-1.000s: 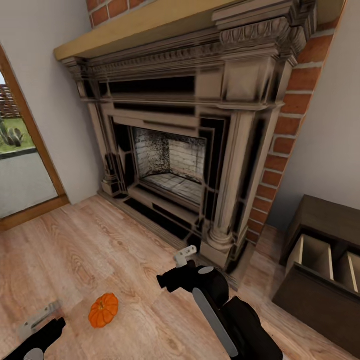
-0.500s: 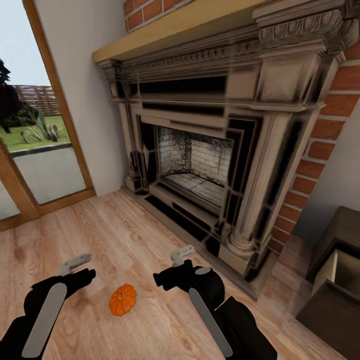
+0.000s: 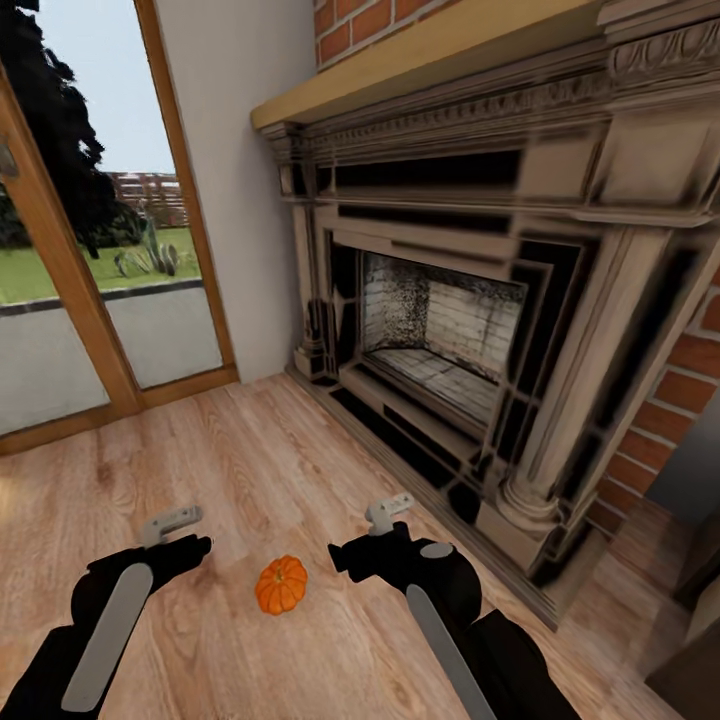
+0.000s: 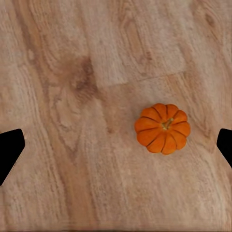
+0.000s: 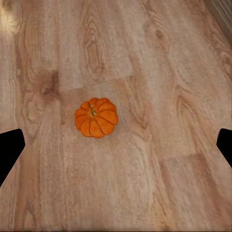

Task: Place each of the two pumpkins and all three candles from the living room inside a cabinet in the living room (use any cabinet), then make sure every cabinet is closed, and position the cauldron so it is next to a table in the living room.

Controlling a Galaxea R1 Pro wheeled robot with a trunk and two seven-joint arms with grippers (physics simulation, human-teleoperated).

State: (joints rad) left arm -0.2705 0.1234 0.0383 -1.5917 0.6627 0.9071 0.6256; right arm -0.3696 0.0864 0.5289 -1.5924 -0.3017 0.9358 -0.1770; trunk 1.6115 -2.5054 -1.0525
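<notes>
One pumpkin (image 3: 281, 585) sits unstowed on the wooden floor (image 3: 250, 460) between the spread-jawed, empty left gripper (image 3: 172, 522) and right gripper (image 3: 390, 513), so the task looks barely begun

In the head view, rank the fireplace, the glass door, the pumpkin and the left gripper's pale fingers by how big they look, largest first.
1. Fireplace: largest by far, though cut off by the frame.
2. Glass door: also cropped.
3 and 4. Pumpkin and the left gripper fingers look alike in size; no firm order between them.
</notes>
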